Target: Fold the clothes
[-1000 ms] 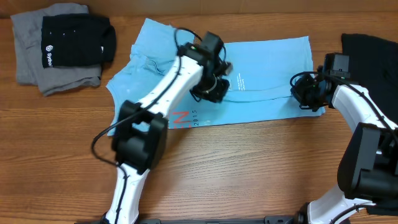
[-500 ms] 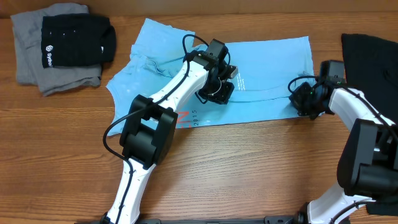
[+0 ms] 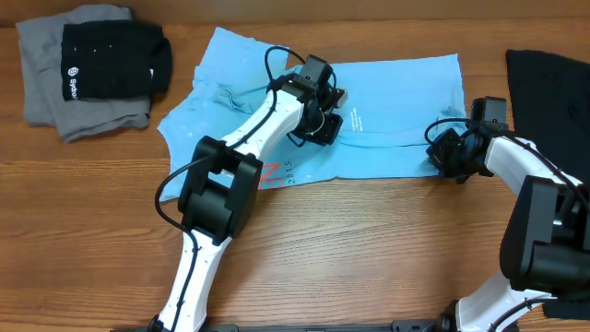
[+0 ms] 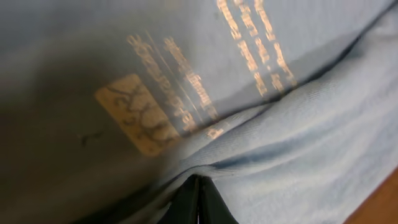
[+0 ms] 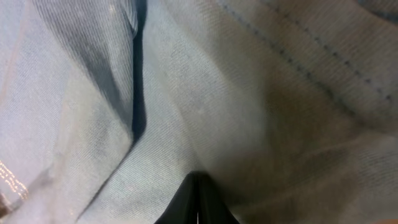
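Your light blue T-shirt [image 3: 396, 92] lies spread across the middle of the wooden table [image 3: 369, 249], and both pincers are down on it. The left gripper [image 3: 320, 122] is pressed together on a fold near the small white print. The right gripper [image 3: 450, 155] is pinched shut on the hem at the near right corner.

Watch the grips. Each wrist view shows the tips shut together with no cloth visible between them, so a quick lift could let the cotton slip out. You could also snag one layer only and drag the fold crooked. If your arms pull apart, the shirt stretches instead of folding.

Against a second ago, your right gripper has slid nearer, drawing that corner inward. Your left gripper has edged slightly farther. The folded black garment [image 3: 111, 57] at far left hasn't budged.
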